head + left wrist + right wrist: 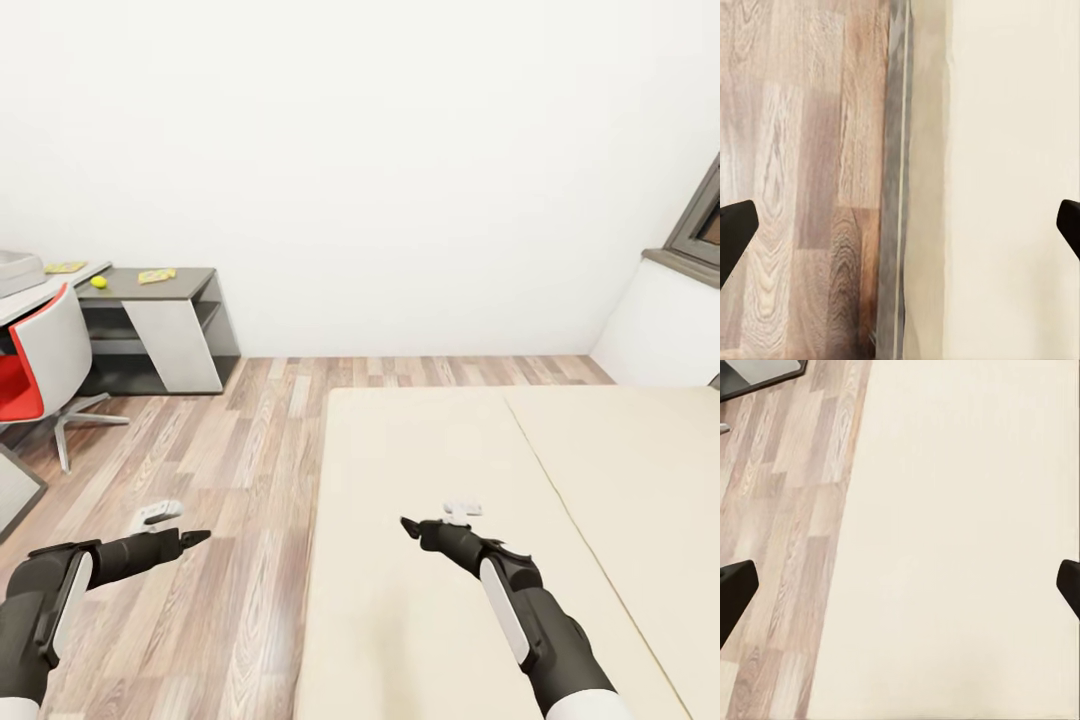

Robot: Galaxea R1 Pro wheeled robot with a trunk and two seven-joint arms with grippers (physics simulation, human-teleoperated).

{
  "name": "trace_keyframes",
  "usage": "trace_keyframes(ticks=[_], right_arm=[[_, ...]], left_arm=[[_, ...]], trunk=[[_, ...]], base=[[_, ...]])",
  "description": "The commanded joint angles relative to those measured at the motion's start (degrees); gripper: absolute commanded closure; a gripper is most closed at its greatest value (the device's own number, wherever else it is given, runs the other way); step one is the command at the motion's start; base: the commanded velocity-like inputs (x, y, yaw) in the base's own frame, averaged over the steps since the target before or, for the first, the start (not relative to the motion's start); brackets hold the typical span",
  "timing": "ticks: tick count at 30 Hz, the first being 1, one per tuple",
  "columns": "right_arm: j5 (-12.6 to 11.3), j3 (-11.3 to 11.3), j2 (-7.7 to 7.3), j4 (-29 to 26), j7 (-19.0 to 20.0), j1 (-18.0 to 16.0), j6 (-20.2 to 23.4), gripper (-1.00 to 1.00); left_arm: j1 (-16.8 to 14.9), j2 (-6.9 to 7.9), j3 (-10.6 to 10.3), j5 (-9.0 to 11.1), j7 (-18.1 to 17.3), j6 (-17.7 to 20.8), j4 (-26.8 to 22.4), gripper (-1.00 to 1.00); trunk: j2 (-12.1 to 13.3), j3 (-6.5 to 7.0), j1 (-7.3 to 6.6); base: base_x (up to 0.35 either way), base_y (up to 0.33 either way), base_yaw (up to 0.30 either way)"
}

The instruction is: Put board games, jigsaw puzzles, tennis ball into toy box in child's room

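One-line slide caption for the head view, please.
Both open claws, left over the floor, right over the bare bed; tennis ball sits on the distant table.

Open floor (pixel 240 450) runs toward the surface (pixel 165 275) (red chair (pixel 40 370) crowds its left); bed (pixel 480 480) fills the right.

bed (pixel 480 560) right, table (pixel 150 285) far left

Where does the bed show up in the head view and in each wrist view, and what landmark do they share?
Head view: the bed fills the lower right, under the right gripper.
Left wrist view: beige mattress on the right half.
Right wrist view: mattress across the middle and right.
Shared landmark: the wood-plank floor meeting the bed's edge.
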Motion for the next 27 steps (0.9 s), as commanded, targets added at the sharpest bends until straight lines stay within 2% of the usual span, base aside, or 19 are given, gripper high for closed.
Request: trace_keyframes(ticks=[1,9,21,27], right_arm=[[-0.31,-0.06,0.03,0.12,-0.56,-0.03,0.47,-1.00],[-0.59,-0.09,0.07,0.85,-3.48,-0.03,1.10,-1.00],[-0.72,-0.10,0.16,2.46,-7.02,-0.03,1.26,-1.00],[-0.78,-0.10,0.13,3.15,-7.54,-0.03,1.27,-1.00]], left_arm=[[-0.07,-0.17,0.10,-0.13,0.34,0.39,-0.03,-1.00],[-0.23,-1.11,0.09,-0.13,5.67,0.51,-0.04,-1.00],[-0.46,-3.09,0.09,0.08,16.11,0.71,-0.04,-1.00],[-0.48,-3.53,0.09,0.15,17.43,0.58,-0.04,-1.00]], trunk=[[-0.04,0.04,0.01],[-0.04,0.79,0.01],[-0.04,1.92,0.01],[-0.04,2.49,0.01]], base=[[0.000,0.000,0.000],[0.000,0.000,0.000],[0.000,0.000,0.000],[0.000,0.000,0.000]])
